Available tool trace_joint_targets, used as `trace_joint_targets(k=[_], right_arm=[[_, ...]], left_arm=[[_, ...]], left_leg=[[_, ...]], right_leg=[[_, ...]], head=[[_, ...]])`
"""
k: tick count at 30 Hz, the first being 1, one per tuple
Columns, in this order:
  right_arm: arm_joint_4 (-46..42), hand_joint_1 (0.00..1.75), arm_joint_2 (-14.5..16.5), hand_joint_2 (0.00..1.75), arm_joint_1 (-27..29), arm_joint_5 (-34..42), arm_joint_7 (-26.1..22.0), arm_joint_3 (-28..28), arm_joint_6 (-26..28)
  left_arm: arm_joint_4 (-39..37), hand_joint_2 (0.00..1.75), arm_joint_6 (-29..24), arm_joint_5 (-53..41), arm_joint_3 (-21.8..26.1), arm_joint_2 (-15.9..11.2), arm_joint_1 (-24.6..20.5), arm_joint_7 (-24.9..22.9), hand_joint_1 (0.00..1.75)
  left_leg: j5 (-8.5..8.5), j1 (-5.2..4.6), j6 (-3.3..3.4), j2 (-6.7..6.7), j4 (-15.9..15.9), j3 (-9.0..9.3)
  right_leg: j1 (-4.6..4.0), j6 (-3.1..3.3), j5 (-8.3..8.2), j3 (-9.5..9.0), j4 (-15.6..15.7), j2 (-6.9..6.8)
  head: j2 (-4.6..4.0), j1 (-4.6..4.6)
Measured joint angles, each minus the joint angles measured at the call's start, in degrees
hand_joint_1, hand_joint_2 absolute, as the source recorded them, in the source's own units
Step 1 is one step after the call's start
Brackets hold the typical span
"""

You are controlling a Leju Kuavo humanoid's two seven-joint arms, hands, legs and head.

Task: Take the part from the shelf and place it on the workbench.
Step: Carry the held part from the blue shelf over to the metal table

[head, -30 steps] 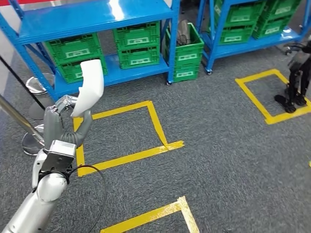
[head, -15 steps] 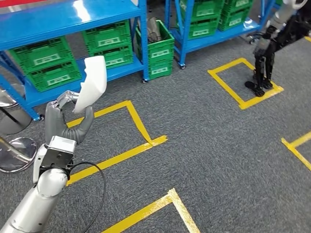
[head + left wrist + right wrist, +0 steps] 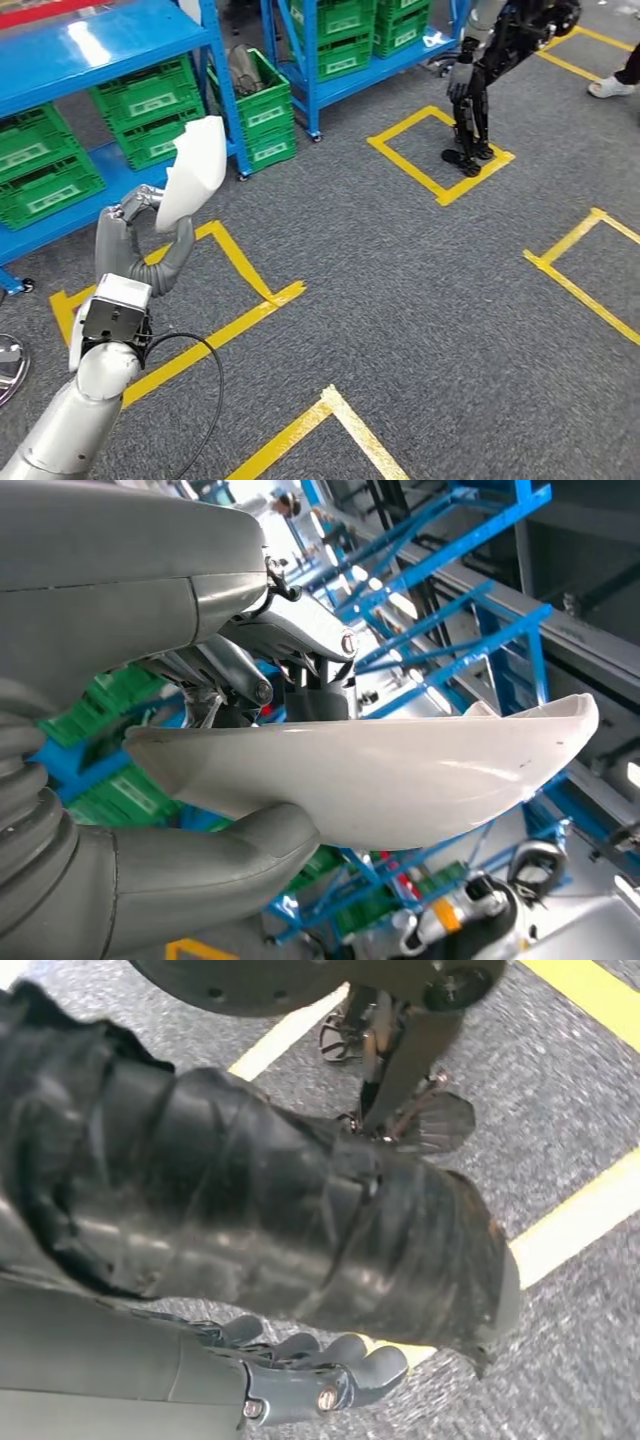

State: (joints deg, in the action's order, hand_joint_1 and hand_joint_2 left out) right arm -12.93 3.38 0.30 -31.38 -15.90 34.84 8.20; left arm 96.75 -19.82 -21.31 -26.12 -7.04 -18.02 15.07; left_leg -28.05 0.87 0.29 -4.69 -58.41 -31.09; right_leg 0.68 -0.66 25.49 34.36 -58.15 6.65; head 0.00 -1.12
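Observation:
The part [image 3: 192, 170] is a white curved shell, raised at chest height on the left of the head view. My left hand [image 3: 132, 240] grips its lower edge, thumb on one side and fingers on the other. The left wrist view shows the part [image 3: 377, 770] edge-on, clamped between the thick grey thumb [image 3: 189, 880] and the darker fingers [image 3: 226, 670]. My right hand [image 3: 302, 1375] hangs beside my dark leg, its fingers loosely extended and holding nothing. The blue shelf [image 3: 90, 45] stands behind the part at the upper left.
Green crates [image 3: 151, 110] sit on the shelf, and a stack of two stands on the floor. Yellow tape squares [image 3: 430, 150] mark the grey carpet. Another robot [image 3: 479, 80] stands in a square at the upper right. A person's shoe [image 3: 611, 87] shows at the right edge.
The camera has swung to the right, so shelves and tape marks slid left in the picture. The part stays in my left hand at the same height.

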Motion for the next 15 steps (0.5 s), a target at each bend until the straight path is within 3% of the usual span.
trace_joint_targets(k=[2,3,5,7,9,10,12,14,15], right_arm=[[-0.33,0.0,0.11,0.0,0.32,-0.04,0.27,0.58,0.35],[-0.5,0.0,0.19,0.0,0.62,-0.09,0.63,0.89,0.56],[-0.72,0.0,0.34,0.0,1.08,-0.2,1.34,1.4,0.88],[-0.88,0.0,0.53,0.0,1.17,-0.27,1.57,1.76,0.96],[-1.0,0.0,0.7,0.0,1.17,-0.34,1.6,1.95,0.96],[-1.03,0.0,0.75,0.0,1.23,-0.38,1.62,2.01,0.96],[-1.21,0.0,0.77,0.0,1.4,-0.38,1.66,2.18,0.97],[-1.43,0.0,0.84,0.0,1.38,-0.38,1.68,2.29,0.98],[-1.49,0.0,0.87,0.0,1.33,-0.38,1.69,2.31,0.98]], left_arm=[[-0.1,1.75,0.1,0.25,-0.02,0.03,-0.05,0.18,1.75],[-0.16,1.75,0.12,0.36,-0.02,0.07,-0.06,0.27,1.75],[-0.21,1.75,0.08,0.49,0.01,0.11,-0.06,0.44,1.75],[-0.29,1.75,0.03,0.55,0.08,0.09,0.09,0.52,1.75],[-0.43,1.75,0.03,0.55,0.11,0.04,0.3,0.54,1.75],[-0.49,1.75,0.03,0.55,0.1,0.04,0.35,0.54,1.75],[-0.54,1.75,0.02,0.55,0.11,0.05,0.38,0.54,1.75],[-0.54,1.75,0.02,0.55,0.16,0.05,0.34,0.54,1.75],[-0.54,1.75,0.02,0.55,0.19,0.05,0.31,0.54,1.75]], left_leg=[[-0.11,-0.01,0.21,0.63,0.73,0.04],[0.13,0.05,0.5,1.37,0.96,0.05],[0.58,0.3,1.17,2.95,1.63,0.18],[0.7,0.16,1.46,4.69,1.77,0.14],[0.65,0.05,1.42,6.62,1.74,0.07],[0.6,0.05,1.36,7.47,1.73,0.08],[0.4,0.09,1.05,8.91,1.69,0.26],[0.1,-0.22,0.46,10.08,1.54,0.46],[0.01,-0.41,0.15,10.6,1.47,0.57]], right_leg=[[0.27,-0.9,-0.47,0.95,0.06,1.24],[0.24,-1.26,-0.4,1.39,-0.08,0.82],[0.02,-1.81,1.45,3.09,-2.91,-2.14],[0.05,-2.26,5.11,6.39,-10.12,-5.42],[0.26,-2.64,6.97,8.87,-15.8,-6.37],[0.36,-2.77,6.37,8.55,-15.57,-6.6],[0.5,-2.85,3.13,4.61,-8.94,-7.9],[0.18,-2.35,1.13,0.34,-1.78,-9.96],[0.02,-1.91,0.92,-0.64,-0.08,-10.49]], head=[[0.0,0.01],[0.0,-0.04],[0.0,-0.52],[0.0,-1.02],[0.0,-1.08],[0.0,-1.08],[0.0,-1.1],[0.0,-1.12],[0.0,-1.1]])
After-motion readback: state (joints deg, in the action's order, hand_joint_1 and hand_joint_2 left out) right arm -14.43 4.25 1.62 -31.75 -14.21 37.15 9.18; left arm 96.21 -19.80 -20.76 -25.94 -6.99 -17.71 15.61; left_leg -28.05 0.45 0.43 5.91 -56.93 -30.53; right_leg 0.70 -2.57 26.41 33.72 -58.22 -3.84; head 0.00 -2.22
